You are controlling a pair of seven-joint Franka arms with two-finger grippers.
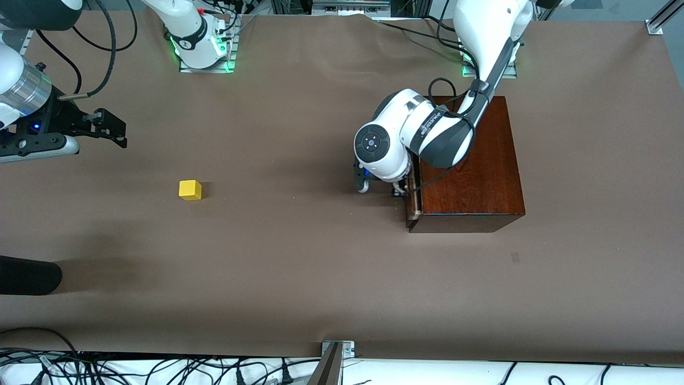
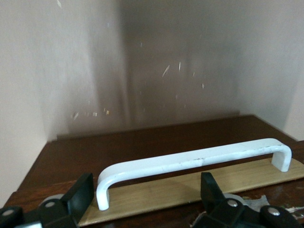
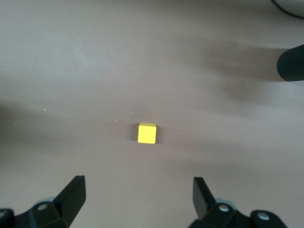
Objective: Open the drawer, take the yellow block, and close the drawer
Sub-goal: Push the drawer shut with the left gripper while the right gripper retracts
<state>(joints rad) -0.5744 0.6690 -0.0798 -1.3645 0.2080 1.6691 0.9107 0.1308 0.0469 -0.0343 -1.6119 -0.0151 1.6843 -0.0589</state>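
Note:
The dark reddish-brown wooden box [image 1: 470,166] stands toward the left arm's end of the table. Its drawer [image 1: 412,206] sticks out only a sliver, and a narrow pale wood strip [image 2: 190,190] shows under the white bar handle [image 2: 194,160]. My left gripper [image 1: 398,188] is down at the drawer front and open, with one end of the handle between its fingers [image 2: 80,194] in the left wrist view [image 2: 145,192]. The yellow block [image 1: 191,190] lies on the open table toward the right arm's end and also shows in the right wrist view [image 3: 147,133]. My right gripper [image 1: 109,128] hangs open and empty over the table beside the block [image 3: 137,190].
A black cylindrical object [image 1: 26,275] lies at the table's edge at the right arm's end, nearer the front camera than the block; it also shows in the right wrist view [image 3: 292,64]. Brown paper [image 1: 299,251] covers the table.

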